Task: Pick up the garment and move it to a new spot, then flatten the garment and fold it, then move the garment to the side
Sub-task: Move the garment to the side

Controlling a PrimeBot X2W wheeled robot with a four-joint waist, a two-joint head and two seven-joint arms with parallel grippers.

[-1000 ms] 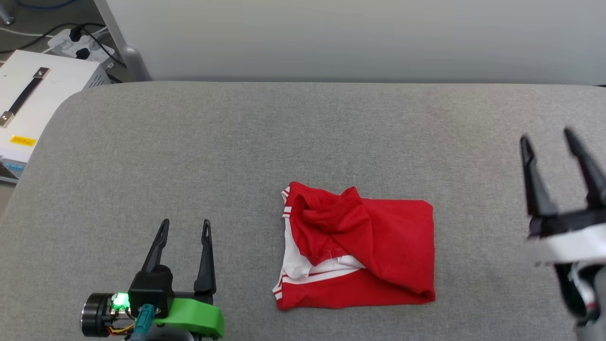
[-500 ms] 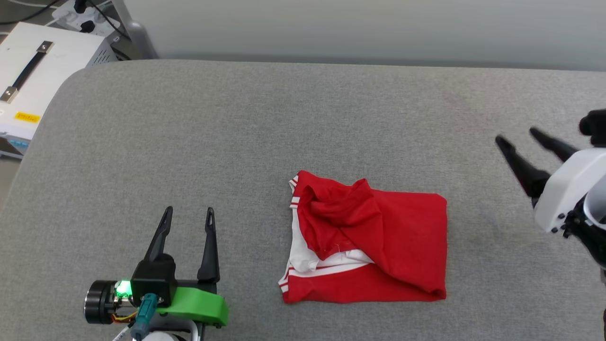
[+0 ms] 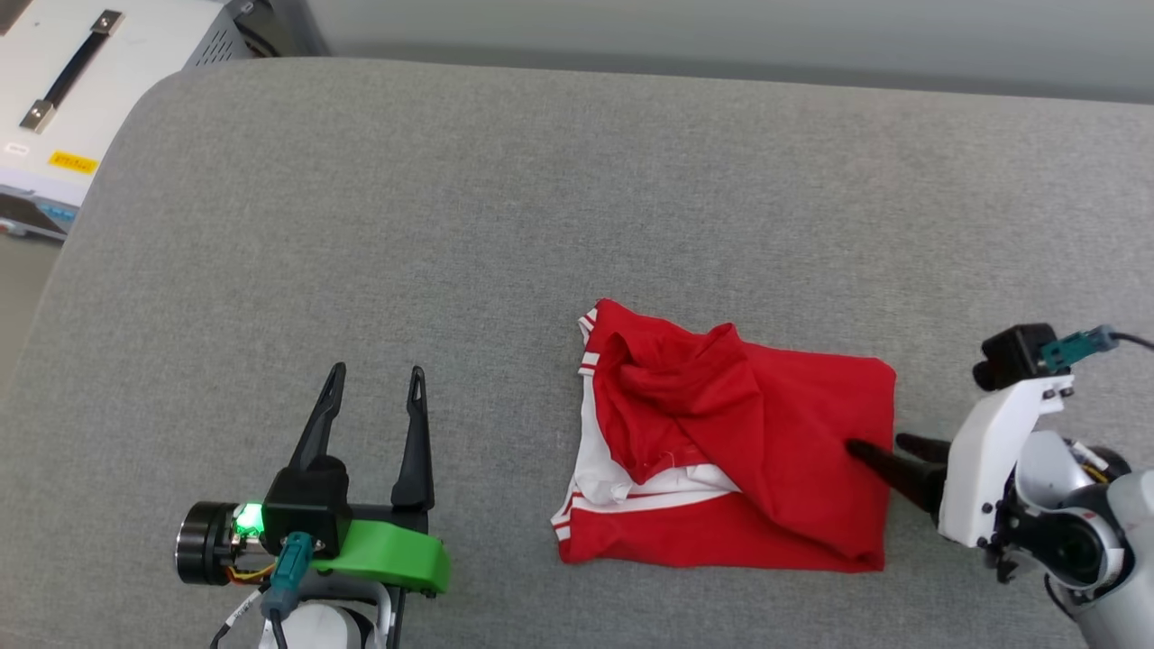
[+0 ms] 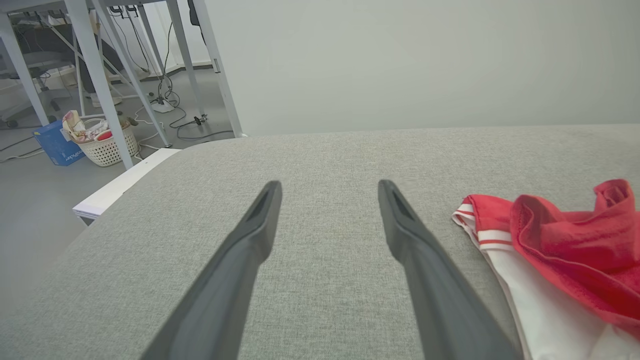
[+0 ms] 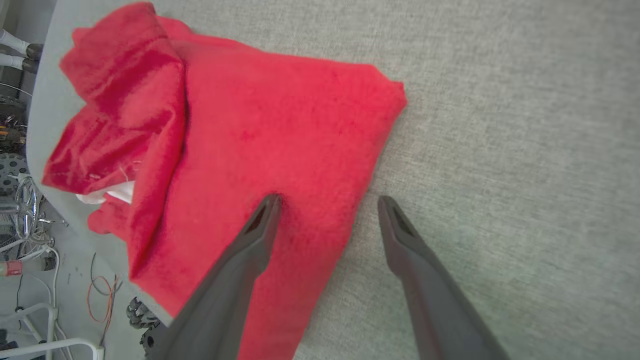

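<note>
Jaws, right gripper (image 3: 876, 443): spread wide, nothing clamped. Astride right-hand edge of garment (image 3: 775, 451), one finger (image 5: 235, 270) over red cloth just inside that edge, other over bare grey padded surface (image 5: 500, 150) just outside it. Low and close to cloth; contact with fabric impossible to judge. Fingers aimed toward robot's left, across garment. White wrist housing (image 3: 996, 460) and teal connector (image 3: 1077, 345) behind them.

Jaws, left gripper (image 3: 377, 371): likewise fully apart, empty. Poised over bare padding, fingers aimed away from robot, well apart from garment off to its right. Green bracket (image 3: 388, 554) and lit green lamp (image 3: 248, 516) at its base.

Garment: roughly folded into untidy rectangle, right of centre on grey padded surface, nearer front edge than back. Red top layer bunched and ridged toward left half, smooth toward right. White sleeve panel exposed at left side, red-and-white striped trim along left edge and at lower left corner.

Beyond padding, far left corner: white box (image 3: 81, 81) with dark strap handle and yellow label. In left wrist view: pale wall behind, metal table legs (image 4: 95, 75), white basket (image 4: 107, 145) and blue box (image 4: 52, 145) on floor.
</note>
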